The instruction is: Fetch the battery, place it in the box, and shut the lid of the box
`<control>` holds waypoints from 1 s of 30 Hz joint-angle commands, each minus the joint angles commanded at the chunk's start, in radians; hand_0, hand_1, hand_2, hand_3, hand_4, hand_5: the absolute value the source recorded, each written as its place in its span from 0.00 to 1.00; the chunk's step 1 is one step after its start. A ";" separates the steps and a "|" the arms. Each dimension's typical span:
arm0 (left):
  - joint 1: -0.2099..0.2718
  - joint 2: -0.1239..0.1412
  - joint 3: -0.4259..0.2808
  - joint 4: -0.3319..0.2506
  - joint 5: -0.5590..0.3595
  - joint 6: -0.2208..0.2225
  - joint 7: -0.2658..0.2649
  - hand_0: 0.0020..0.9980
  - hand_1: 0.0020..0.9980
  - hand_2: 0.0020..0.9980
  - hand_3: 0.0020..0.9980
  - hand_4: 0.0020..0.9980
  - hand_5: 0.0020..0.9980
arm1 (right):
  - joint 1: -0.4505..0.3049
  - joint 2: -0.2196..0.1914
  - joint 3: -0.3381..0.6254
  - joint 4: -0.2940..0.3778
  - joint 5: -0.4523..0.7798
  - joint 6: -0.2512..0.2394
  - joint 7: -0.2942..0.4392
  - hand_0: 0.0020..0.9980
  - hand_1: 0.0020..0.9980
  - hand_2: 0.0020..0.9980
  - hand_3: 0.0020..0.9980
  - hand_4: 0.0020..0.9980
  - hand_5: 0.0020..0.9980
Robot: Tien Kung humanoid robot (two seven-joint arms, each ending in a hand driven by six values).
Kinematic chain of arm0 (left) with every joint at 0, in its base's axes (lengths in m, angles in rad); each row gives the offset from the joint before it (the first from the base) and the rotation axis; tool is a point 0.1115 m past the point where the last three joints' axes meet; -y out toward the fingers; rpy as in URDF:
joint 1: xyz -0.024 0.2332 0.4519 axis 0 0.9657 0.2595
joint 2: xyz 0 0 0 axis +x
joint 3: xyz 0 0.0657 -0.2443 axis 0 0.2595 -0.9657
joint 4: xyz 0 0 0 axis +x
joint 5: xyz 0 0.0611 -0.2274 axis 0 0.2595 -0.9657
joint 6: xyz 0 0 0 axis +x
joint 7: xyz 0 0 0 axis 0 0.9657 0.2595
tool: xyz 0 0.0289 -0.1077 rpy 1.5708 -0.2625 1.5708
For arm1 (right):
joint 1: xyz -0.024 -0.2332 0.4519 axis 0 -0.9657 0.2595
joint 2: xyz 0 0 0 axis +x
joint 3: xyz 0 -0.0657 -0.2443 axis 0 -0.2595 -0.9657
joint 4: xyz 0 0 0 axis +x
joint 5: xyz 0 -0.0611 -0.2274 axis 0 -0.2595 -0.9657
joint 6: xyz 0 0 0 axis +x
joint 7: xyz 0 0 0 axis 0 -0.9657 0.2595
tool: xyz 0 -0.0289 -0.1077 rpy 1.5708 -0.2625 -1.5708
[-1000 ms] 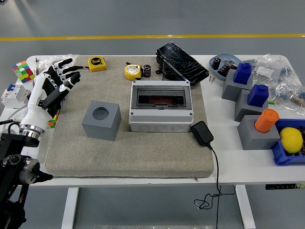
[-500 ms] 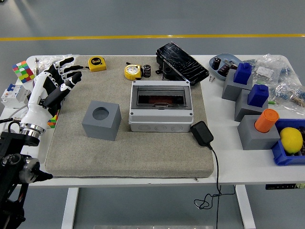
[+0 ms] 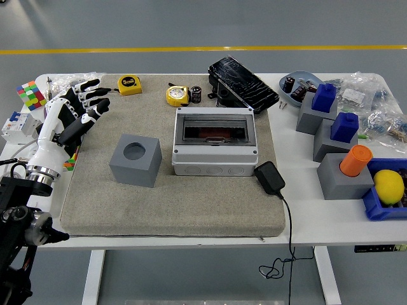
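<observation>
Grey box (image 3: pixel 215 141) sits mid-mat, its dark lid down. Your battery (image 3: pixel 196 94) stands just behind it, untouched. Your left hand (image 3: pixel 77 109) hovers well to the box's left, fingers spread, holding nothing. You are at the fetch step; next reach rightward to the battery.

Head view: high on the robot's side, facing forward and down.
Range: whole worktop (image 3: pixel 191 236) in frame, floor beyond.
Shared: single view only.
</observation>
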 joint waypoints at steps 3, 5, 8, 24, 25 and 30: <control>0.001 0.000 0.002 0.000 0.001 -0.001 0.003 0.57 0.65 0.68 0.75 1.00 0.40 | -0.002 0.000 0.002 0.000 -0.002 0.000 -0.001 0.76 0.72 0.73 0.74 1.00 0.55; 0.003 -0.002 0.002 0.000 0.001 -0.001 0.004 0.56 0.65 0.68 0.75 1.00 0.40 | -0.004 0.000 0.001 0.000 -0.002 0.000 -0.001 0.76 0.72 0.73 0.74 1.00 0.55; 0.002 -0.003 0.002 0.000 0.002 -0.001 0.005 0.56 0.65 0.68 0.75 1.00 0.40 | -0.004 0.001 0.000 0.000 0.002 0.000 0.001 0.76 0.72 0.73 0.74 1.00 0.55; 0.000 -0.004 0.002 -0.014 0.007 0.002 0.012 0.55 0.64 0.68 0.75 1.00 0.40 | -0.006 0.001 0.004 0.000 0.009 -0.001 0.001 0.76 0.72 0.73 0.74 1.00 0.55; 0.000 -0.004 0.003 -0.015 0.006 0.002 0.012 0.55 0.64 0.68 0.75 1.00 0.40 | -0.006 0.002 0.003 0.000 0.010 -0.001 0.002 0.76 0.72 0.73 0.74 1.00 0.55; 0.001 -0.008 -0.003 -0.019 0.005 0.002 0.013 0.55 0.64 0.68 0.75 1.00 0.40 | -0.006 0.001 0.001 0.000 0.010 0.000 0.002 0.76 0.72 0.73 0.74 1.00 0.55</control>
